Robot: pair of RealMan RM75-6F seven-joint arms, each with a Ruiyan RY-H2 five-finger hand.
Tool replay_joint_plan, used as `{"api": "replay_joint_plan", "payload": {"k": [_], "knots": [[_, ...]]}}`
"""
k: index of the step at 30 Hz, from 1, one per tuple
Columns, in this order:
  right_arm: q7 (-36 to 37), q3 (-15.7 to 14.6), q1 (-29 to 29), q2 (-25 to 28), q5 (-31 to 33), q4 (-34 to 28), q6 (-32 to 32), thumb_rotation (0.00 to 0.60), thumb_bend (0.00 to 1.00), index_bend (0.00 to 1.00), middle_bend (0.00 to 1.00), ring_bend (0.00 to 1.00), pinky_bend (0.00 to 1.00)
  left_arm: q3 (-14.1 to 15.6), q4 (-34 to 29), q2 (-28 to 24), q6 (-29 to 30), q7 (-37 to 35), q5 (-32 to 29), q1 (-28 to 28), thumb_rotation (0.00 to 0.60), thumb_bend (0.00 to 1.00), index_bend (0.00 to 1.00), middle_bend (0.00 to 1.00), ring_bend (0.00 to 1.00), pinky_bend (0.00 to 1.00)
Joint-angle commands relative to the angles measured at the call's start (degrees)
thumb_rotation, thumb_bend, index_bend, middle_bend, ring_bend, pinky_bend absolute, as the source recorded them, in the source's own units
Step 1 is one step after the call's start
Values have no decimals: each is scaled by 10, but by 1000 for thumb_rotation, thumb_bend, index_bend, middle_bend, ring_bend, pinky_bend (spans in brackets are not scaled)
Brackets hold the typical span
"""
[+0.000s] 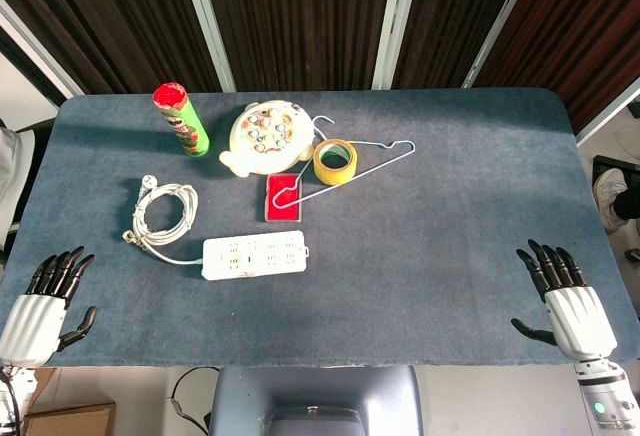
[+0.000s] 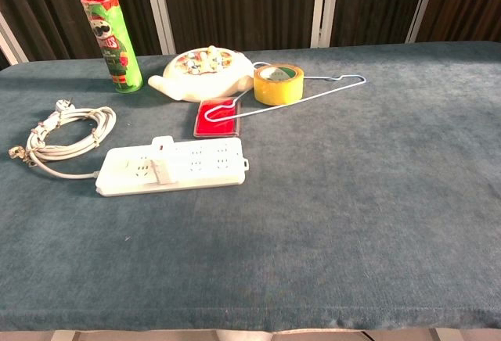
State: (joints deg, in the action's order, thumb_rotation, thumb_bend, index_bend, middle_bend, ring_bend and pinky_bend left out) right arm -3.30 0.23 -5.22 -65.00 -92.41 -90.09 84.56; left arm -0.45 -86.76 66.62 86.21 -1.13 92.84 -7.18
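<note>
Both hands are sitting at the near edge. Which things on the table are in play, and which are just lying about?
In play, judging by nearness:
- power strip and its coiled cord, closest to the open left hand
- the open right hand is near nothing

Lying about:
- green can
- fishing toy
- yellow tape roll
- wire hanger
- red box

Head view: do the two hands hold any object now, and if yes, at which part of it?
Nothing is held. The left hand and the right hand are both open, fingers apart, at the near corners of the table, apart from every object.
</note>
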Motion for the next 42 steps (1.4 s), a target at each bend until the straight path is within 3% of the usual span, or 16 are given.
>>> {"api": "replay_joint_plan", "payload": {"k": [1,5,11,24,42], "knots": [[1,1,-1,1,4,-1,-4,600,171,0,0,0,0,2,10,15,-1,-10,10,-6,600,399,0,0,0,84],[13,5,-4,0,8,-2,-5,600,171,0,0,0,0,1,62,85,9,-72,39,-21,600,397,0,0,0,84],[22,7,-7,-5,7,7,-6,600,171,0,0,0,0,-5,83,155,-76,-68,26,-74,600,386,0,0,0,83],[34,4,-10,0,11,5,-17,600,171,0,0,0,0,-58,147,312,-155,60,-39,-149,600,367,0,0,0,80],[45,0,-13,11,16,-2,-28,600,171,0,0,0,0,-95,187,426,-200,216,-113,-213,600,362,0,0,0,79]]}}
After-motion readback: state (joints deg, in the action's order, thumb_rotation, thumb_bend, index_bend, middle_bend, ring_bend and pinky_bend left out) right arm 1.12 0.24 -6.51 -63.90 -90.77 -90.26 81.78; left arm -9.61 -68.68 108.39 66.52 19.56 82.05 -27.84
